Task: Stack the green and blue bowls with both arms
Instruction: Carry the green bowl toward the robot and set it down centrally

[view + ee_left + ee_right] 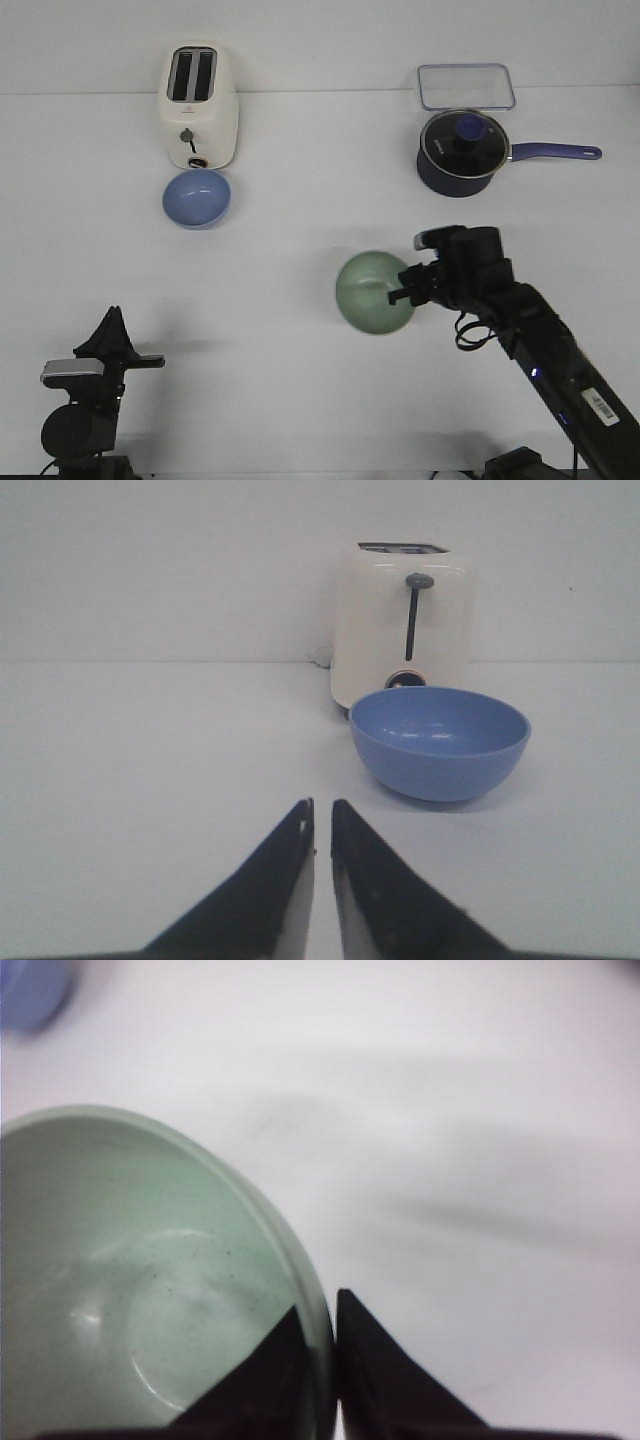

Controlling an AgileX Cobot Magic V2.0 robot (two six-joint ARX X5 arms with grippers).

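The pale green bowl (372, 292) is held above the white table near the middle. My right gripper (404, 287) is shut on its rim; in the right wrist view one finger is inside the green bowl (130, 1280) and one outside, the gripper (320, 1315) pinching the wall. The blue bowl (197, 198) sits upright on the table at the back left, just in front of the toaster; it also shows in the left wrist view (440, 742). My left gripper (112, 325) is shut and empty at the front left, well short of the blue bowl, its tips (320, 815) nearly touching.
A cream toaster (199, 106) stands behind the blue bowl. A dark navy saucepan with a glass lid (462, 152) sits at the back right, its handle pointing right. A clear rectangular container (465, 86) lies behind it.
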